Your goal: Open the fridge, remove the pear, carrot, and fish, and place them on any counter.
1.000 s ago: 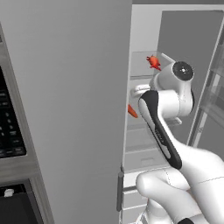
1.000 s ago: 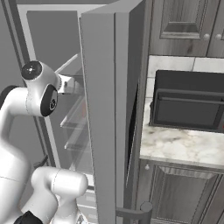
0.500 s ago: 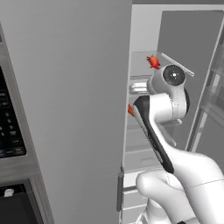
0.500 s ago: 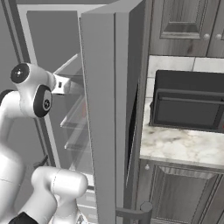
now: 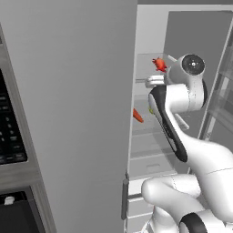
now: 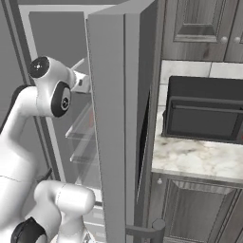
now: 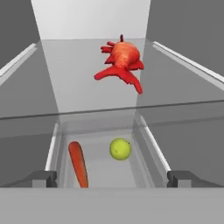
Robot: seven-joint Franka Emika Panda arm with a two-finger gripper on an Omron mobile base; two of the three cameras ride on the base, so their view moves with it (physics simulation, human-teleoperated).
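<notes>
Jaws spread wide and empty, short of the fish (image 7: 122, 62) on its shelf (image 7: 65, 100).

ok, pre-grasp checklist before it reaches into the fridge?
1. Fridge door open: ok, white interior exposed.
2. Gripper open and empty: ok, the tips stand wide apart with nothing between them.
3. Fish located: ok, lying on the clear upper shelf, ahead of the hand.
4. Carrot and pear located: ok, side by side on the level below, apart from each other.
5. Counter drop spot: ok, bare marble in front of the dark appliance.
6. Hand-to-shelf clearance: cannot tell.
</notes>
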